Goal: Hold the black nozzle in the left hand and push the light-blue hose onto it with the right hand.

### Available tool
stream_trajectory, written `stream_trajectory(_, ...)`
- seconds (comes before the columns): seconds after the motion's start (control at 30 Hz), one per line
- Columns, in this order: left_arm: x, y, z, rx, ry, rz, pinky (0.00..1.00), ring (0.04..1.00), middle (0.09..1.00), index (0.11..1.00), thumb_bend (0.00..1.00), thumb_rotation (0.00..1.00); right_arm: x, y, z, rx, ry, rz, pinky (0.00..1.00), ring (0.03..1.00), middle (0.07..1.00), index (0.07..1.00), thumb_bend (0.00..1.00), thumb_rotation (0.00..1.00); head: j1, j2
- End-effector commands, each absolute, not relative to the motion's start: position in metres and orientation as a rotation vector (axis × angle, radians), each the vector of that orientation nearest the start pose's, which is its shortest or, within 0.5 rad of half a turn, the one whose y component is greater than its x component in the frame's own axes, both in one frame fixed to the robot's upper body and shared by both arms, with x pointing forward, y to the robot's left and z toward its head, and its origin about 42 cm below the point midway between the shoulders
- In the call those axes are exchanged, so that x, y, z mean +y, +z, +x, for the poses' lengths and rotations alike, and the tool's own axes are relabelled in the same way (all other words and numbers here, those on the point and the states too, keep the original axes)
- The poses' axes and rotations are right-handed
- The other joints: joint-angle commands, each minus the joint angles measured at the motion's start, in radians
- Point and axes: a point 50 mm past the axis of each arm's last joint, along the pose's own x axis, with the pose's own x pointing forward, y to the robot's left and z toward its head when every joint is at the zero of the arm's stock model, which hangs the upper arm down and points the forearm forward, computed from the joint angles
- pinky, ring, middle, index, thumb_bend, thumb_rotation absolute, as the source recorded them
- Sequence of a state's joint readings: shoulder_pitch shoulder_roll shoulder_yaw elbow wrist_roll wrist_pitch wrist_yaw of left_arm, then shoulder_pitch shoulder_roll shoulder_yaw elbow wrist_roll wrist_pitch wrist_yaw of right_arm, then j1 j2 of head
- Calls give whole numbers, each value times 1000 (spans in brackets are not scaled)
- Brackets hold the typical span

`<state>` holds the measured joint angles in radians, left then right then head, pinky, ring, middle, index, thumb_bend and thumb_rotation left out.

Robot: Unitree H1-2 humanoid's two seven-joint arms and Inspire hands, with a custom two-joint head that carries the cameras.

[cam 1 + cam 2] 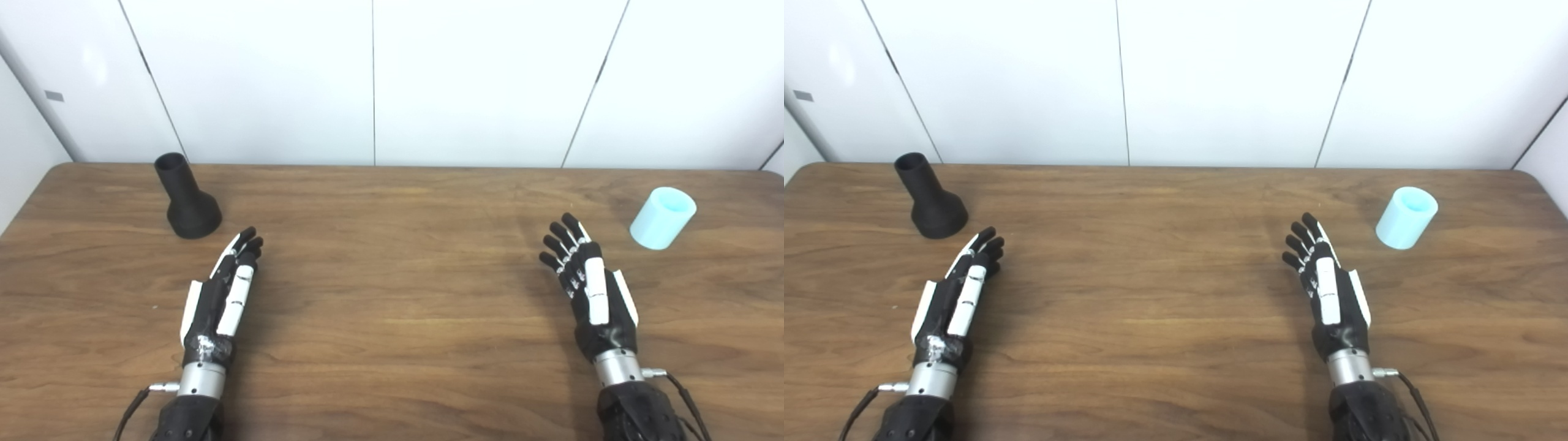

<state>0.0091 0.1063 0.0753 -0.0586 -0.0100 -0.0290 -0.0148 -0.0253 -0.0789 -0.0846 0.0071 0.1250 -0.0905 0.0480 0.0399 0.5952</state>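
My left hand (223,294) lies over the table (392,294) with fingers stretched out and empty, its fingertips near the black nozzle (187,199), which stands upright on its wide base at the far left, not touched. My right hand (588,288) is also flat, its fingers fanned apart and holding nothing. The light-blue hose (663,218), a short tube, stands on end at the far right, near my fingertips but clear of them. The right eye view shows more white wall beyond the table's right corner; the left eye view shows more wall at the left.
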Motion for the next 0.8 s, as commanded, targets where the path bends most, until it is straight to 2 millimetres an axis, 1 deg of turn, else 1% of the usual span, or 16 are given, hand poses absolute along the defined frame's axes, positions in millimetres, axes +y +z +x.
stream_trajectory(0.0,262,94,272,-7,68,90,935,909,894,915,346,773,-264,74,272,-11,-55,44,857,904,918,940,509,994,1,1)
stream_trajectory(0.13,261,95,272,-9,71,91,932,908,895,913,363,767,-264,74,272,-8,-54,39,854,901,916,940,517,994,-2,4)
stream_trajectory(0.23,262,95,272,-8,68,93,927,908,896,914,351,774,-264,75,272,-8,-52,40,853,899,915,939,515,991,-3,6)
stream_trajectory(0.43,262,96,272,-11,63,92,935,915,901,918,370,785,-264,75,271,-4,-51,40,850,900,919,940,516,993,-5,10)
stream_trajectory(0.57,263,94,272,-9,65,91,935,916,903,920,362,785,-264,75,272,-8,-55,35,845,896,916,940,524,984,-4,10)
stream_trajectory(0.67,263,94,273,-11,67,91,929,915,902,917,355,775,-263,76,272,-10,-54,42,848,897,915,940,520,986,3,4)
stream_trajectory(0.77,261,94,272,-13,64,100,925,913,900,913,373,791,-265,75,271,-17,-48,47,857,905,921,944,492,986,21,-9)
